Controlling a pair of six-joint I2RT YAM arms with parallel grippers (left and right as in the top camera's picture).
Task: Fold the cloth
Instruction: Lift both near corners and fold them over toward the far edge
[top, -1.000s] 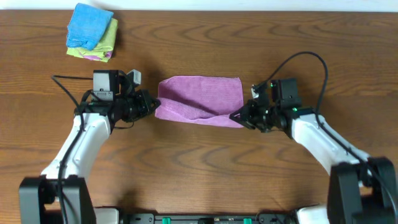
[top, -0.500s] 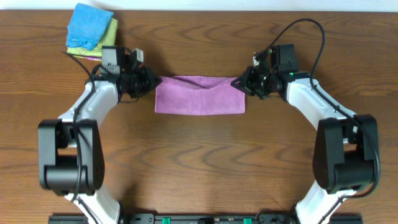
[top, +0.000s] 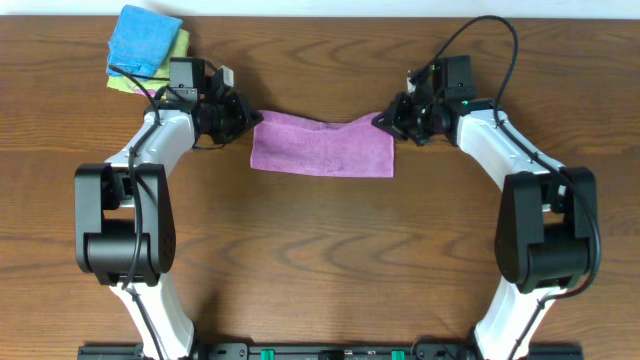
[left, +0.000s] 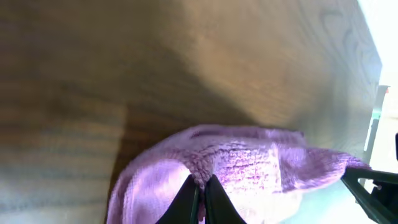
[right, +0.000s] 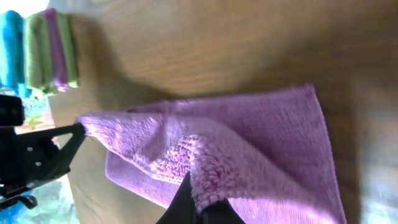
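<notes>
Now the left jaws are closed on the far left corner of the purple fuzzy rectangular cloth (top: 322, 150), the right jaws on its far right corner. It lies between them on the brown wooden tabletop (top: 320, 260). Beyond the left jaws sits a stack of folded blue and green cloths (top: 145, 45).

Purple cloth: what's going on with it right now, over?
Left hand shut on cloth, left corner; right hand on right corner. Cloth folded over, held between them. Spare cloth pile sits clear, beyond left hand.
</notes>
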